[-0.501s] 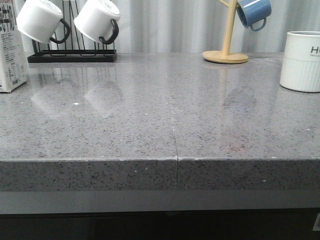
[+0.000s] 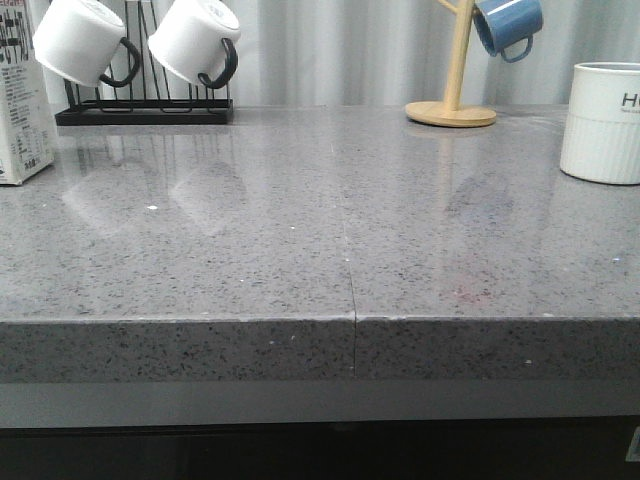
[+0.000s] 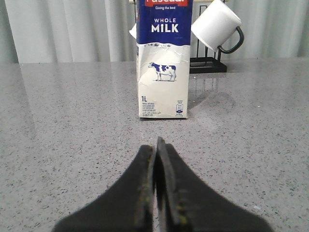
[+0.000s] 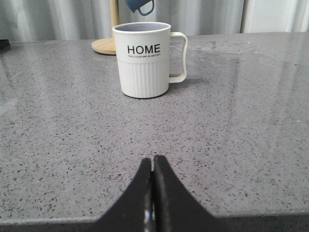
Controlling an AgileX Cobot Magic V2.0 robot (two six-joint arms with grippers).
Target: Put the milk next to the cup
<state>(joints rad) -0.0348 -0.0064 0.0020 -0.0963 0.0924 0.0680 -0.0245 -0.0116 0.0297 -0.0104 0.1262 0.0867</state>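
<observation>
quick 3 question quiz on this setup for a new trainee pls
1. True or false: the left gripper is shut on the milk.
2. The cup reads: A) HOME B) MILK C) TEA
3. In the front view, at which edge of the counter does the milk stand?

Key: 1. False; its fingers are shut, short of the carton. 2. A. 3. The left edge, with the cup far right.

I see no change from half a second ago: in the front view the milk (image 2: 20, 100) at the left edge and the cup (image 2: 603, 122) at the right edge sit where they were, and neither of my arms has entered it.
</observation>
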